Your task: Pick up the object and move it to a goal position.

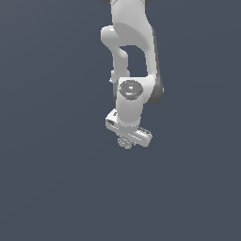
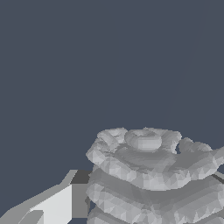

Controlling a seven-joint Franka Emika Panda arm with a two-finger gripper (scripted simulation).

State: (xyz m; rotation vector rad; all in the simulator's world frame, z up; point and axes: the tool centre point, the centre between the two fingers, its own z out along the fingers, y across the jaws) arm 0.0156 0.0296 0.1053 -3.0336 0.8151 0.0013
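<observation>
Looking from largest down: we see 1 white arm [image 1: 133, 47] hanging over the flat dark floor [image 1: 47, 188]. The gripper [image 1: 126, 140] sits at the object [image 1: 124, 142], the ribbed grey lump peeking out just below the claw body. In the wrist view the object [image 2: 148, 175] fills the lower right of the frame beside 1 finger [image 2: 57, 205]; the 2nd is out of view, so we cannot tell whether the claw is clamped. Risk, in our judgement: rounded ribs may roll out of a shallow, off-centre pinch during transport.
</observation>
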